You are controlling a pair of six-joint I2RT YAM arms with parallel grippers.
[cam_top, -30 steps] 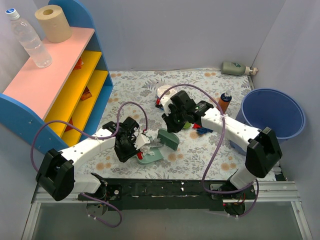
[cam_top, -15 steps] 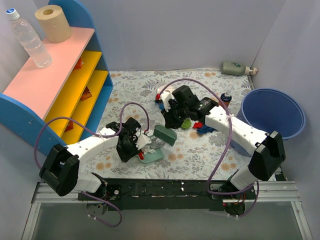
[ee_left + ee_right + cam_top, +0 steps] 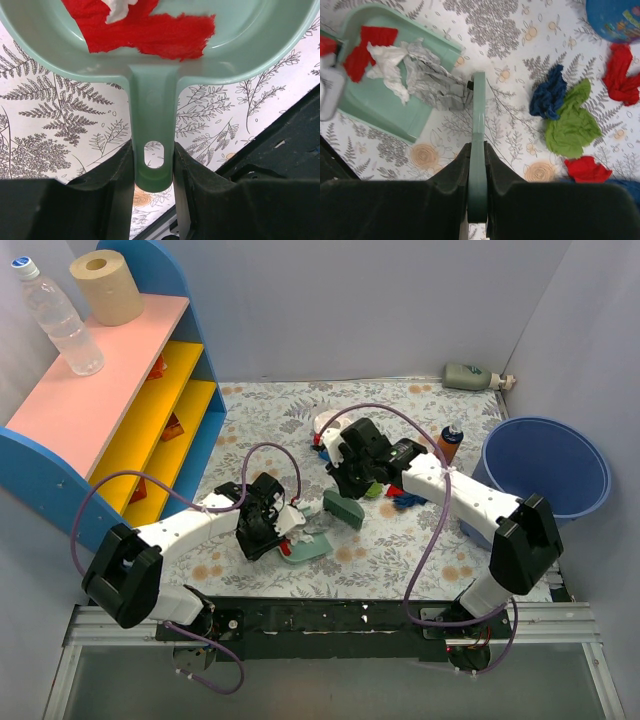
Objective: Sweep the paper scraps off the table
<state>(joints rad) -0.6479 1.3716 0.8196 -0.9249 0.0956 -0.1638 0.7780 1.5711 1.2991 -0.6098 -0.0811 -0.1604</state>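
Brush shifted right, right end effector gripping; left end effector gripping red-littered dustpan

Top cam: fixed, high & behind the arms, tilted down over the whole table, with the shelf at left and the bucket at right.

Left wrist cam: v. close, looks out between its own fingers at the dustpan handle. The dark bar at lower right is prob. the rail.

Right wrist cam: further off, looks down past its fingers along the brush and takes in more cloth & scraps.

Shared by all 3 views: the dustpan. The top & right wrist cams also share the brush.
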